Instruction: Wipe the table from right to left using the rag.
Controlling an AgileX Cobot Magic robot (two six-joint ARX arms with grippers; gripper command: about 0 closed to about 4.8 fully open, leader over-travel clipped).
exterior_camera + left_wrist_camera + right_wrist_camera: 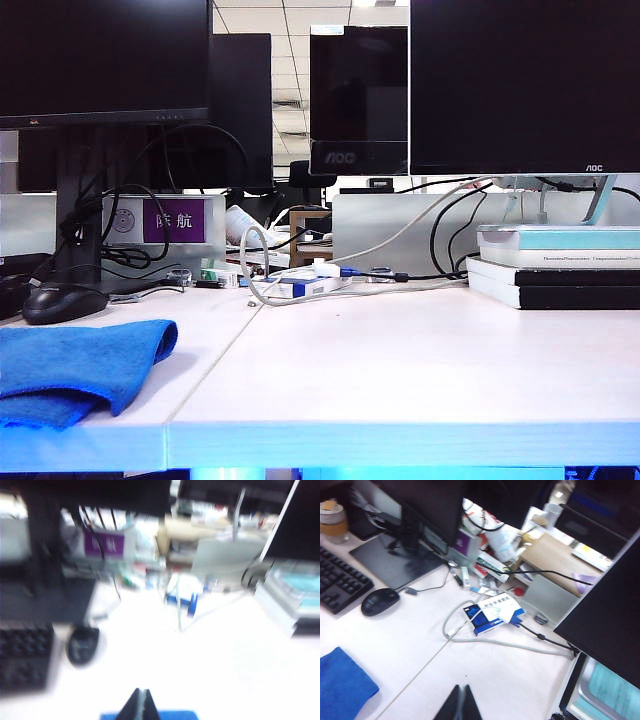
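The blue rag [80,370] lies bunched on the white table [400,360] at the front left, by the panel seam. Neither gripper shows in the exterior view. In the blurred left wrist view my left gripper [142,691] is shut with nothing between its fingers, held above the table, and a strip of the rag [170,715] shows just behind its tips. My right gripper [461,687] is also shut and empty, high over the bare table, with the rag [342,687] well off to one side of it.
A black mouse [62,300] sits behind the rag, beside a keyboard [340,582]. Monitors, cables and a blue-and-white box [310,285] line the back of the table. Stacked books [560,265] stand at the back right.
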